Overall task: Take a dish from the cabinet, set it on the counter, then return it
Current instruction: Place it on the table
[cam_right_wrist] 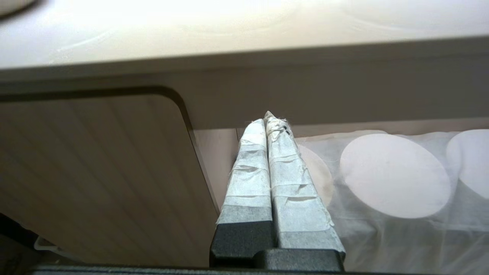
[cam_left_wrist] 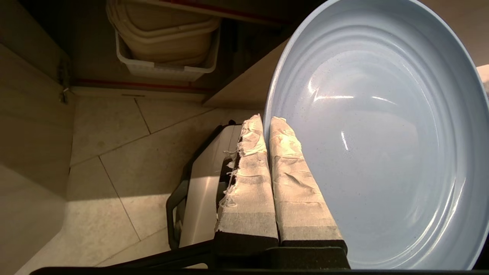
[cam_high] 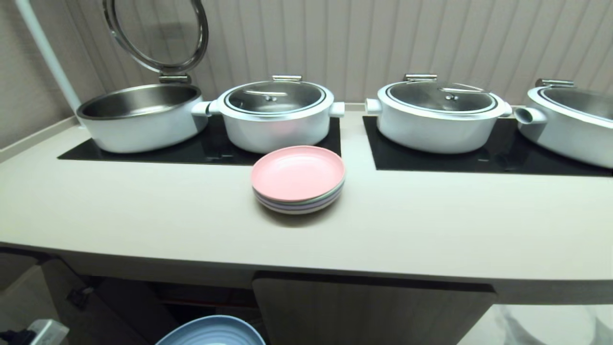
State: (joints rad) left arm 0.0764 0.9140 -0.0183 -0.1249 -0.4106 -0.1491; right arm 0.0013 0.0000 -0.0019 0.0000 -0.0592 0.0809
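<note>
The light-blue dish [cam_left_wrist: 382, 145] is pinched by its rim between the taped fingers of my left gripper [cam_left_wrist: 267, 122], which is shut on it. The dish hangs in front of the open cabinet [cam_left_wrist: 153, 84], below the counter's front edge. In the head view only the dish's top edge [cam_high: 213, 333] shows at the bottom. The cream counter [cam_high: 143, 211] stretches across above it. My right gripper [cam_right_wrist: 269, 120] is shut on nothing, parked beside the closed flat cabinet door [cam_right_wrist: 95, 172] under the counter edge [cam_right_wrist: 305, 61].
A pink-topped stack of plates [cam_high: 298, 179] sits mid-counter. Behind it stand white pots [cam_high: 275, 115] on black cooktop panels [cam_high: 479, 153]; the far-left pot's lid is raised. A bin of beige containers [cam_left_wrist: 168, 38] sits inside the cabinet. Bagged white rolls [cam_right_wrist: 393, 175] lie near my right gripper.
</note>
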